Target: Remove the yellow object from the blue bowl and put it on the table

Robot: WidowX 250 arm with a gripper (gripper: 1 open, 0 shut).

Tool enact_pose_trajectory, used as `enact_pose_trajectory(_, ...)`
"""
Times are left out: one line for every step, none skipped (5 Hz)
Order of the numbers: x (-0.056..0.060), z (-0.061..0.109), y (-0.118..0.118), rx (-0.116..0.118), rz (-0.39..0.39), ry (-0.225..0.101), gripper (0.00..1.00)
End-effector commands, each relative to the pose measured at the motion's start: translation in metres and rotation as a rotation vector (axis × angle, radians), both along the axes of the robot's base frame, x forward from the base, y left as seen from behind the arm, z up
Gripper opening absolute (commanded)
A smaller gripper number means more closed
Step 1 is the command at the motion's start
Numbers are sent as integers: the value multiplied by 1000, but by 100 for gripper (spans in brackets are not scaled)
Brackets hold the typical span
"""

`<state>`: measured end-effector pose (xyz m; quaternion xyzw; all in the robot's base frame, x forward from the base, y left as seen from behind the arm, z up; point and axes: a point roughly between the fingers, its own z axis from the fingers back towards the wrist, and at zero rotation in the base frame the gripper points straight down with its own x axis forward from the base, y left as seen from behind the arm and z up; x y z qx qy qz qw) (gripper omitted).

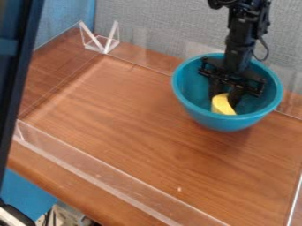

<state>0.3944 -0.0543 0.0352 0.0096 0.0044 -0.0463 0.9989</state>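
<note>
Jaws (222, 95) pinch yellow object (222, 104); bowl wall (199, 113) surrounds; wood lies open leftward.

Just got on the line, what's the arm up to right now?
The arm is reaching down into the blue bowl with its gripper at the yellow object. The gripper looks closed in around the object's upper end, though its dark fingers hide whether the hold is firm. The object is still inside the bowl, so it has yet to be put on the table.
</note>
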Motion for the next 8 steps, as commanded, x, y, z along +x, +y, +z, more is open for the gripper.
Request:
enact_pose_trajectory(3,31,4,-15,69,-89,0)
enact_pose_trajectory(-2,31,-3,-18,118,-97,0)
enact_pose_trajectory(-2,39,-1,-19,121,-99,0)
enact_pose_trajectory(-1,48,1,-19,123,-101,0)
enact_pose_trajectory(2,56,3,-20,127,-104,0)
enact_pose_trajectory(6,57,8,-21,127,-107,0)
enact_pose_trajectory(5,87,20,-51,92,-159,0)
enact_pose_trajectory(-2,124,50,-67,96,-224,0)
